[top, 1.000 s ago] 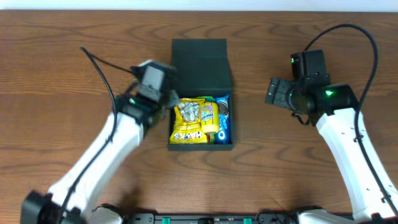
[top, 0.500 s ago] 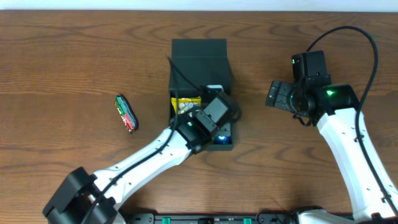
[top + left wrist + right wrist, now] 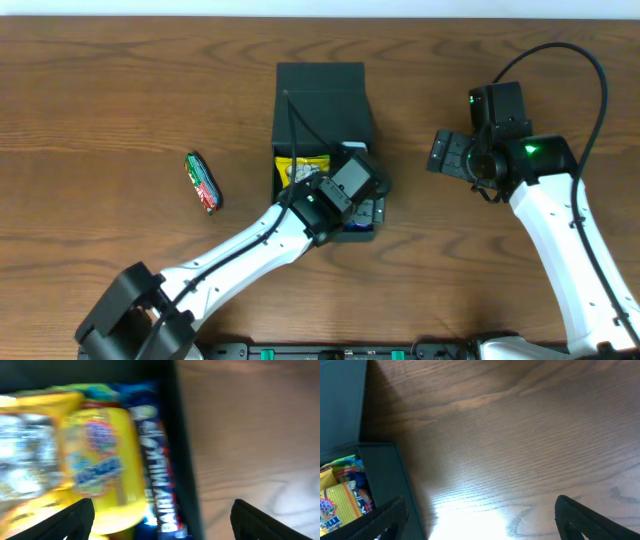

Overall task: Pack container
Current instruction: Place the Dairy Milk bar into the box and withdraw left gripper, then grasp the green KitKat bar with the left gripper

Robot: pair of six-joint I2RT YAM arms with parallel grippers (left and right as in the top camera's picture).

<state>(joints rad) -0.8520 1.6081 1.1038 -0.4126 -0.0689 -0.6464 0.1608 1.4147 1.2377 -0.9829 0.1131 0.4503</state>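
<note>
Container (image 3: 322, 105) at the middle of the table (image 3: 100, 80), flap lid thrown back on the far side, open box part directly beneath the left gripper (image 3: 366, 210). Left jaws spread wide, clasping nothing, poised over the box's right-hand edge. Between those jaws in the wrist view: blue Dairy Milk bar (image 3: 157, 475) lying along the dark side wall, yellow packet (image 3: 100, 470) just beside it on the side away from that wall, bare wood past the wall. Remaining contents too blurred to name. Red-and-green packet (image 3: 204, 182) flat on the wood, outside the box, well apart from the left jaws. Right gripper (image 3: 447, 152) off to the container's right, jaws likewise parted and empty, above bare wood, one box corner near one of its fingertips.
</note>
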